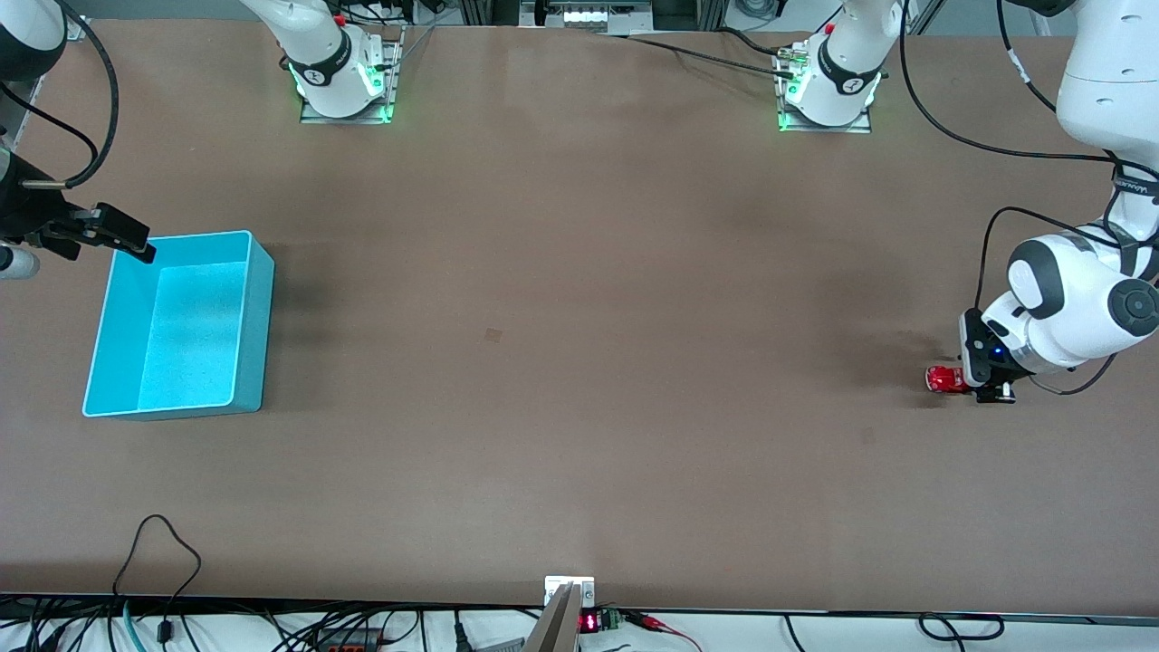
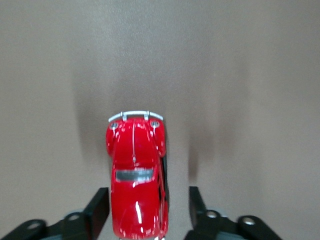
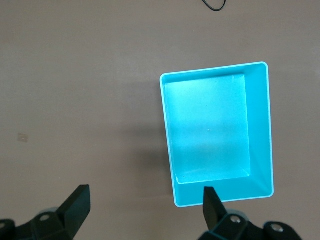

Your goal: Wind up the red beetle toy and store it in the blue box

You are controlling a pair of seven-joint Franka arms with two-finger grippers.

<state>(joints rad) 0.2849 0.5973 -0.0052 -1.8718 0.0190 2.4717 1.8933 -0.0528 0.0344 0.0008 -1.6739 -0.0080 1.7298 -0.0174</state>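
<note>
The red beetle toy stands on the brown table at the left arm's end. In the left wrist view the toy lies lengthwise between my left gripper's fingers, its silvery bumper pointing away from the wrist. My left gripper is down at the table and open around the toy's rear; one finger is close beside the body, the other stands apart. The blue box sits empty at the right arm's end. My right gripper hangs open and empty over the box's corner.
Both arm bases stand along the table's edge farthest from the front camera. Cables and a small device lie at the edge nearest it. A small dark mark is mid-table.
</note>
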